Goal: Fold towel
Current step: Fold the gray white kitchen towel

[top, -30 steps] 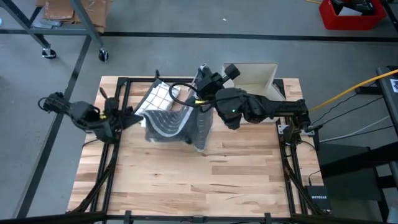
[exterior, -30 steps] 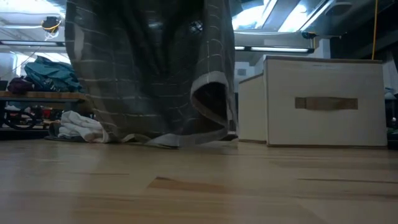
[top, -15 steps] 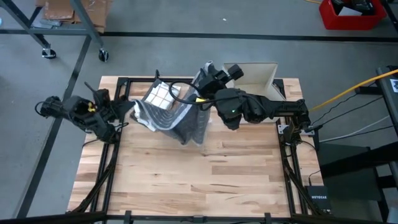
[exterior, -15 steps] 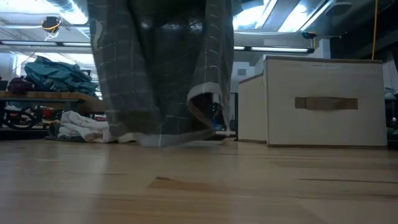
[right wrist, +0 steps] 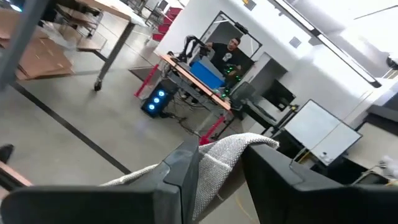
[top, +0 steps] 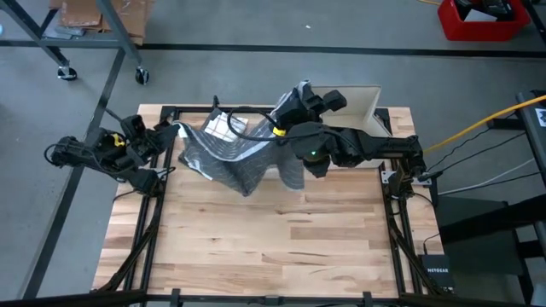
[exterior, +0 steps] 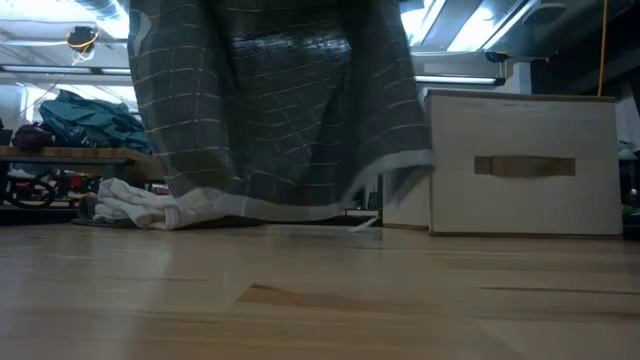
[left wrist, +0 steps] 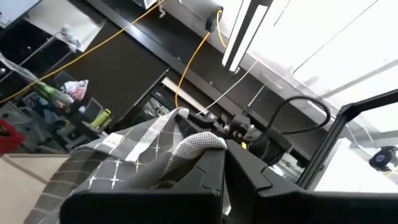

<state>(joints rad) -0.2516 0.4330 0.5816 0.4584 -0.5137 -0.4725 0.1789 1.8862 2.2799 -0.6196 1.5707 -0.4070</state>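
From above, the towel (top: 235,158) now hangs stretched wider than a second ago, its corners at the left pincer (top: 171,132) and the right pincer (top: 286,107), which have drawn apart above the wooden surface (top: 273,247). At table height, its hem now spreads toward the white box (exterior: 520,165). The left wrist view shows fingers clamped on cloth, the right one fingers part open around it.

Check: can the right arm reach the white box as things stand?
Probably yes, but not freely. The box sits right beside the right gripper at the table's far edge, with nothing between. But that gripper has the towel between its fingers, so it could drag it along.
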